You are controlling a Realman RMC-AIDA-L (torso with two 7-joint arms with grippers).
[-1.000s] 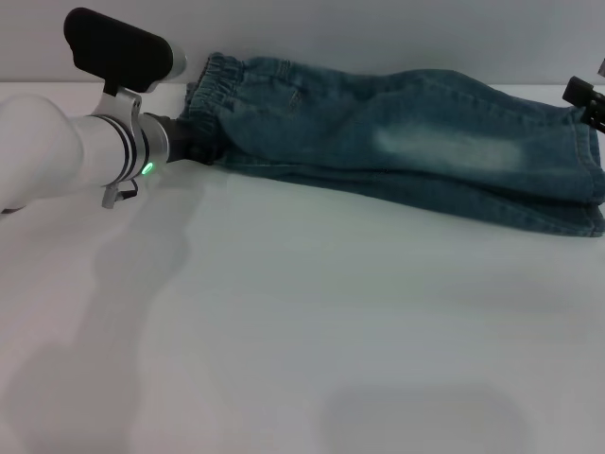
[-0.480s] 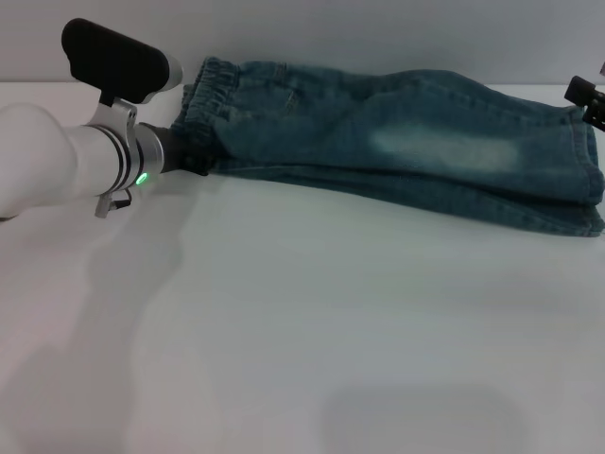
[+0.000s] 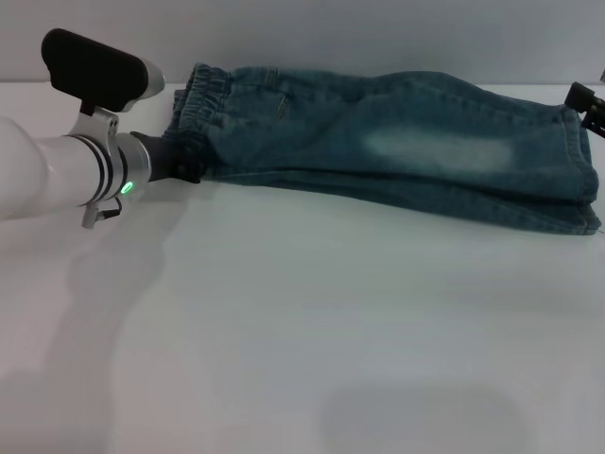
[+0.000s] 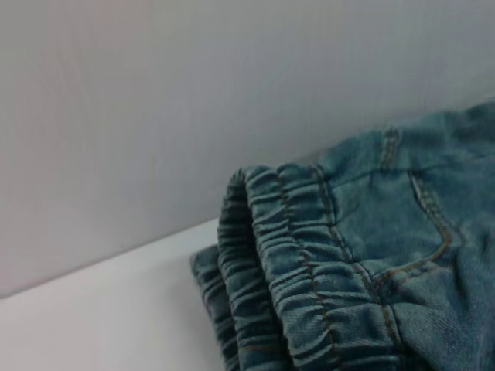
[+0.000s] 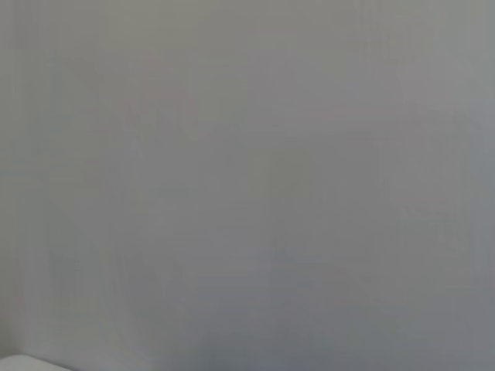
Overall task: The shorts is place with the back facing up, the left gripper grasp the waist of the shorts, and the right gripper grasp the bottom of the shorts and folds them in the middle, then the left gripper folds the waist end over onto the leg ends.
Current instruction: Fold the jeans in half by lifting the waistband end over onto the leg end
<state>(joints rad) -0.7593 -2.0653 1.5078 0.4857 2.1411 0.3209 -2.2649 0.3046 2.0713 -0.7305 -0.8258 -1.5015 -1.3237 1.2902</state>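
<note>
The blue denim shorts (image 3: 397, 142) lie folded lengthwise along the far side of the white table (image 3: 302, 331). Their gathered waist (image 3: 194, 113) points to the left and their leg ends (image 3: 586, 180) reach the right edge of the head view. My left gripper (image 3: 189, 165) is at the near corner of the waist, shut on the fabric, with its fingertips buried in the denim. The left wrist view shows the puckered waist (image 4: 309, 263) close up, with a pocket seam beside it. Only a black bit of my right gripper (image 3: 583, 99) shows, at the far corner of the leg ends.
A grey wall (image 3: 378, 38) stands right behind the shorts. White table surface stretches in front of them toward me. The right wrist view shows nothing but plain grey wall (image 5: 247, 185).
My left gripper has drawn leftward, and the waist end has slid left with it, stretching the shorts flatter. The right gripper has stayed at the right edge.
</note>
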